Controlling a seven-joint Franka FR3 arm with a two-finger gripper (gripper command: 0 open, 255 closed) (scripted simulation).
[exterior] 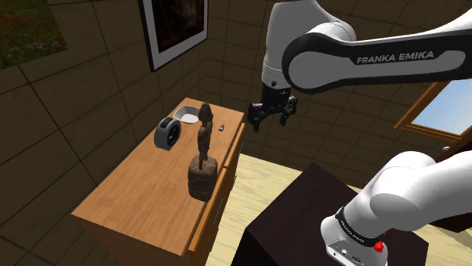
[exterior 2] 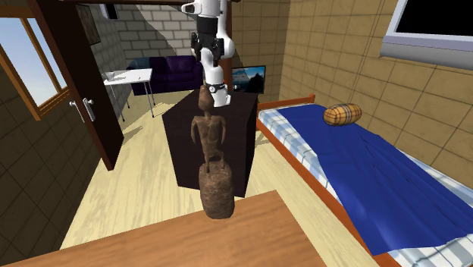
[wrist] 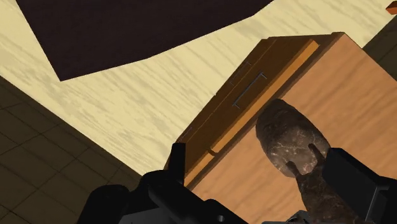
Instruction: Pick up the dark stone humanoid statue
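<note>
The claw is hovering with fingers apart, high above the table's near edge beside the upright statue, likely lining up to straddle it.

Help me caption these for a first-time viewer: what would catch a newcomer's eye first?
The dark humanoid statue stands upright on the wooden dresser, near the edge facing the arm. The black gripper hangs in the air to its right in the shoulder view, fingers apart, holding nothing. The blue bed lies at the second exterior view's right.
</note>
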